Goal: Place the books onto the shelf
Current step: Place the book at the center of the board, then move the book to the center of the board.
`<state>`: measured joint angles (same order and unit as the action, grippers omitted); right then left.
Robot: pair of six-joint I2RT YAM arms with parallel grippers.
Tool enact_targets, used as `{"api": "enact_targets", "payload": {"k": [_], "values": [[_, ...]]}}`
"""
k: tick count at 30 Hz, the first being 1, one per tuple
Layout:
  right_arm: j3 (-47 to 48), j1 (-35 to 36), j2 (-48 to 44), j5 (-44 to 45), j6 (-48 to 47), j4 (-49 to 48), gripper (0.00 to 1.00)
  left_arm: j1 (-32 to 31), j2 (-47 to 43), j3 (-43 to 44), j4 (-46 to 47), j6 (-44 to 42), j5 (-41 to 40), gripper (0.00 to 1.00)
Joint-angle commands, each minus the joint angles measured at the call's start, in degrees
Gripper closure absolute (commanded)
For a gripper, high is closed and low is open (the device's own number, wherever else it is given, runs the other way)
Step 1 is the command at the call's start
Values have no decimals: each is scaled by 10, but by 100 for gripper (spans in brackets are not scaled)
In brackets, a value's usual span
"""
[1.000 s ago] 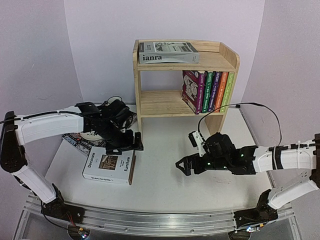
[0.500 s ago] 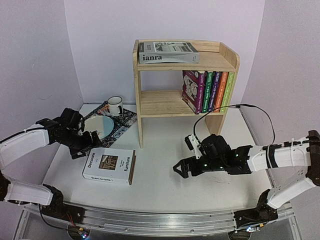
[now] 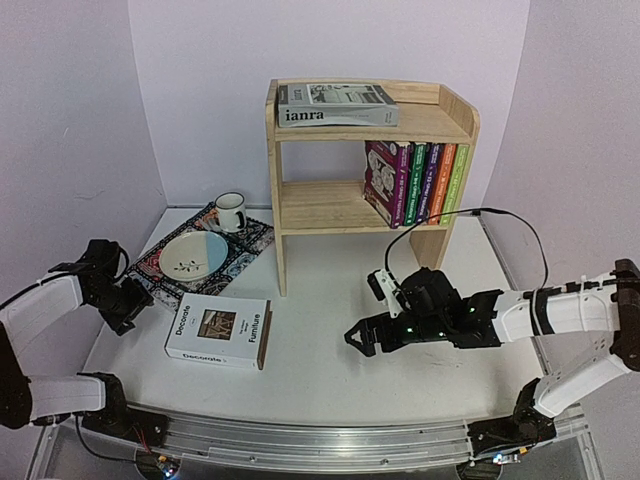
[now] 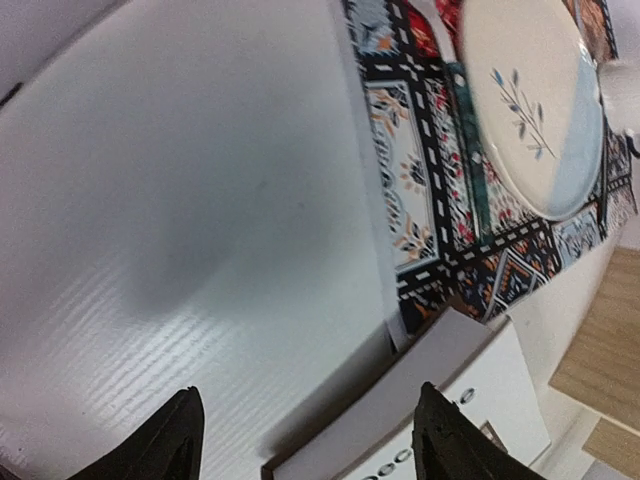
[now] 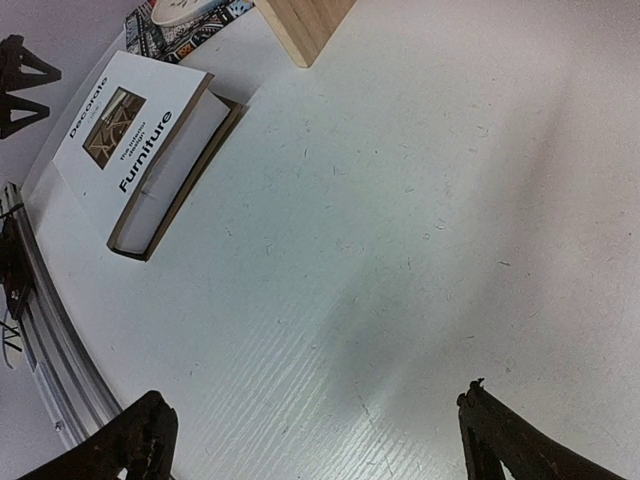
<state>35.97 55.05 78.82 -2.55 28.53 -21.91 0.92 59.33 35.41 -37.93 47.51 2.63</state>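
Observation:
The thick white Decorate book (image 3: pixel 220 332) lies flat on the table, left of centre. The pine shelf (image 3: pixel 300 208) stands at the back. A grey-white ianra book (image 3: pixel 335 103) lies on its top tier, and several colourful paperbacks (image 3: pixel 415 182) stand upright on its lower tier. My left gripper (image 3: pixel 125 305) hovers open just left of the white book; in the left wrist view the gripper (image 4: pixel 312 440) looks down on the book's corner (image 4: pixel 470 390), apart from it. My right gripper (image 3: pixel 362 338) is open and empty over bare table, right of the book (image 5: pixel 140 130).
A dark patterned placemat (image 3: pixel 240 246) at the back left carries a pale plate (image 3: pixel 193 254) and a white mug (image 3: pixel 230 211). The shelf's left side panel (image 5: pixel 300 20) reaches the table near the book. A metal rail (image 3: pixel 320 440) runs along the near edge.
My left arm has swung away from the shelf and book, back to the table's left side, with its jaws slightly narrower. The right gripper has edged a little left.

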Motion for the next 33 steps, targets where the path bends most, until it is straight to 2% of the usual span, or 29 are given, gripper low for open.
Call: {"api": "enact_targets", "payload": {"k": [1,4,6,8,11,16,21,27,30,33], "values": [[20,2,11,-5,2,1,2,20,-23,-10,6,44,-58,30],[23,2,17,-5,1,0,2,28,-4,-18,7,53,-59,33],[26,1,20,-6,0,1,2,29,17,-22,7,58,-59,38],[30,2,24,-6,-2,0,2,30,38,-23,8,60,-54,51],[37,2,31,-12,-5,0,2,30,61,-22,8,57,-28,77],[44,2,38,-15,-7,0,2,30,57,-23,17,55,39,98],[46,2,44,-21,-6,0,2,29,42,-68,85,72,127,100],[46,2,39,-22,-7,1,2,25,85,-79,149,61,195,100],[47,2,39,-21,-5,0,2,0,111,-71,167,55,224,100],[50,2,42,-20,-1,0,2,-53,129,-57,169,67,220,100]]}}
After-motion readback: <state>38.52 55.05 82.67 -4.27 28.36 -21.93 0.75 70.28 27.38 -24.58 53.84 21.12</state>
